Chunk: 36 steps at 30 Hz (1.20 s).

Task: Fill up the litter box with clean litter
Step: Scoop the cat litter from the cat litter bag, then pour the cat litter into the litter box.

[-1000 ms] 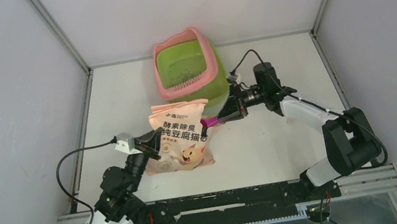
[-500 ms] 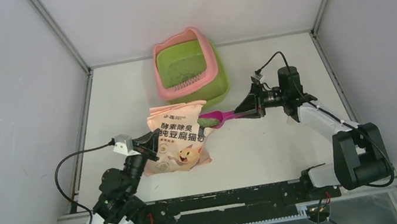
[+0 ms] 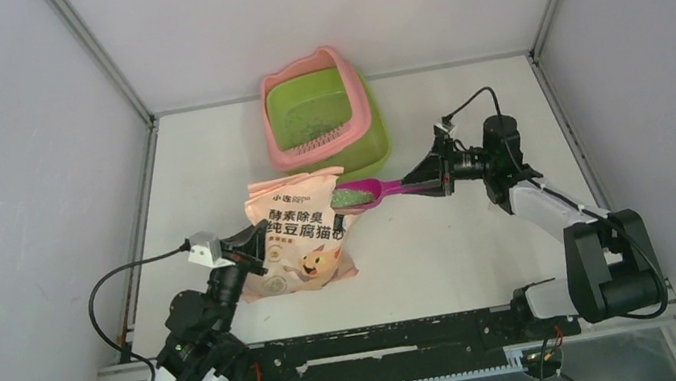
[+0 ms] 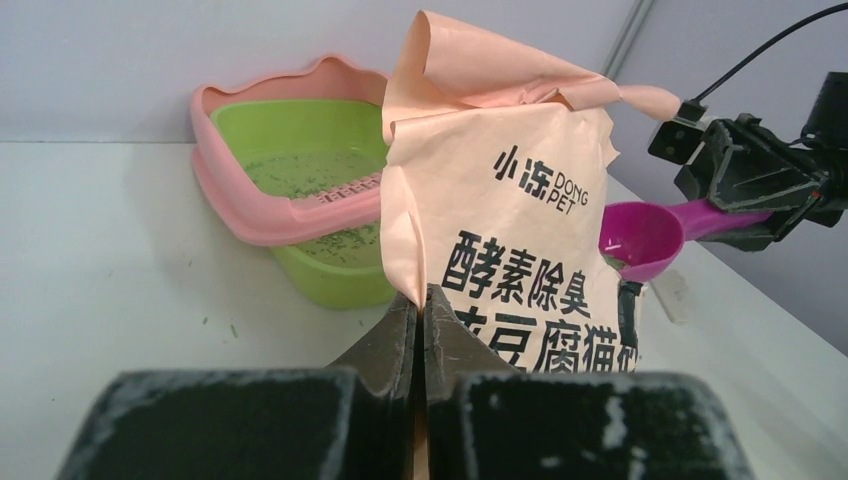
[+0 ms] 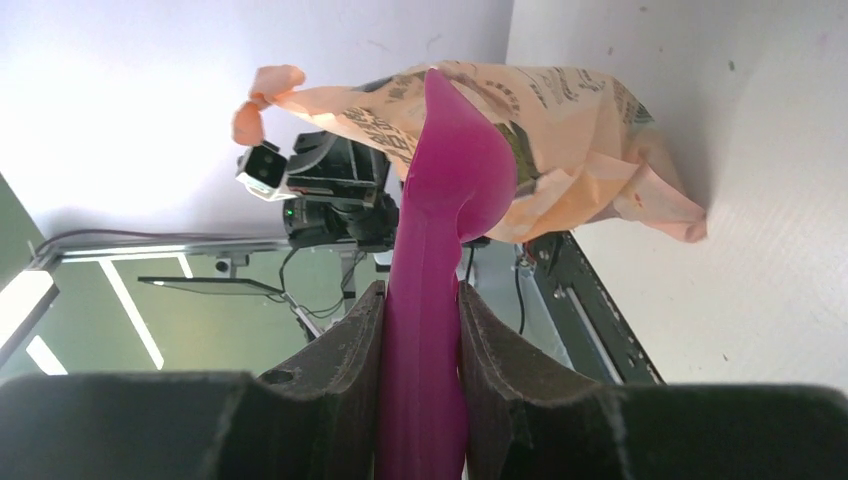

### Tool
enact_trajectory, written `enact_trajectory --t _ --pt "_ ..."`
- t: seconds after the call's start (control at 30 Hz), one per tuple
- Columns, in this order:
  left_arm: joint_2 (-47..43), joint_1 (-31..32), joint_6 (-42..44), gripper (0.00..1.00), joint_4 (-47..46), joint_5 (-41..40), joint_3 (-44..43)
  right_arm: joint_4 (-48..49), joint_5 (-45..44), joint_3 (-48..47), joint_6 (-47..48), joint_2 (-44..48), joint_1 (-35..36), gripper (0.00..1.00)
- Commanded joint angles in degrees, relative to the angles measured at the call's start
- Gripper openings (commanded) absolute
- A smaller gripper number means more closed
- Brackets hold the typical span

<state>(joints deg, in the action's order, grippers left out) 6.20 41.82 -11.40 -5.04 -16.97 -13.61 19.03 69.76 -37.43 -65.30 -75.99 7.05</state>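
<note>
The litter box (image 3: 366, 110) stands at the back of the table, pink-rimmed around a lime-green basin, and shows again in the left wrist view (image 4: 236, 214). Litter (image 3: 304, 115) lies as dark specks in the basin (image 4: 300, 176). A peach printed bag (image 3: 302, 238) stands upright in front of it. My left gripper (image 3: 254, 242) is shut on the bag's left edge (image 4: 420, 300). My right gripper (image 3: 424, 184) is shut on the handle of a magenta scoop (image 3: 361, 191), held level beside the bag's top. Greenish granules (image 3: 347, 196) fill its bowl. The handle runs between the jaws (image 5: 421, 300).
Grey walls and metal frame posts close in the table on three sides. A black rail (image 3: 387, 343) runs along the near edge between the arm bases. A few stray granules (image 4: 208, 322) lie on the white tabletop near the litter box.
My right arm has drawn the scoop out of the bag's mouth and swung rightward, and the bowl now faces up with granules in it. The bag and left gripper shifted slightly left.
</note>
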Motion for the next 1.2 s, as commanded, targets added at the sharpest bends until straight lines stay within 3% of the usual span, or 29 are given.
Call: enact_trajectory --t 0.0,0.33,0.53,0.77,1.17 --pt "-1.3 -0.4 0.9 0.00 -8.3 -1.0 -1.1 13.2 0.9 -0.5 -8.4 0.1 -0.6 0.00" --pt "0.4 -0.5 0.9 0.00 -9.9 -1.0 -1.5 26.8 -0.1 -0.5 -18.7 -4.1 -0.6 0.00" --pt "0.7 -0.5 1.2 0.00 -10.0 -1.0 -2.2 28.5 -0.6 -3.3 -19.4 -8.8 -1.3 0.00" --pt "0.3 -0.7 1.6 0.00 -9.0 -1.4 -2.7 22.7 -3.1 -10.4 -16.0 -12.9 -1.9 0.00" --pt "-0.5 -1.1 1.1 0.00 -8.6 -1.2 -2.4 -8.6 -15.1 -33.5 4.8 -20.6 -1.3 0.00"
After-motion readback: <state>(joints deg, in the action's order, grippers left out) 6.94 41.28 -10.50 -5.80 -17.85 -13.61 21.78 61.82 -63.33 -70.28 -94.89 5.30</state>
